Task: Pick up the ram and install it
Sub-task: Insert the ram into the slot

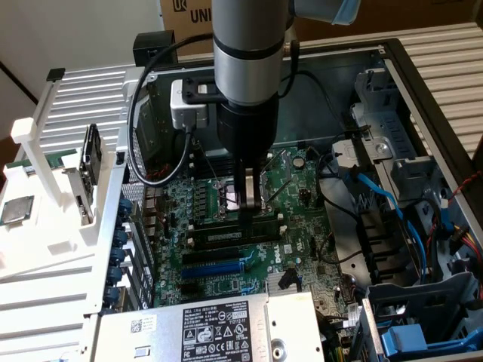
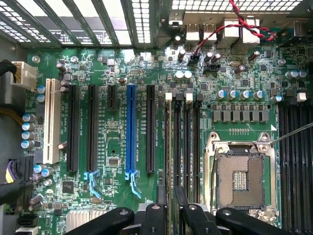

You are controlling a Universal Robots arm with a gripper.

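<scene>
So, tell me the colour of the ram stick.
The ram is dark green; exterior view shows it best.

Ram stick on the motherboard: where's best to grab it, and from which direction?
Pinch the ram across its two flat faces, midway along its top edge, coming straight down from above. It stands on edge, low against the motherboard, so probably only that long, thin upper edge is free to reach.

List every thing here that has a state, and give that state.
memory stick, standing on edge on the motherboard
gripper, low at the memory stick
processor socket, empty
blue slot, empty
computer case, side open
processor chip, lying flat on the white rack
</scene>
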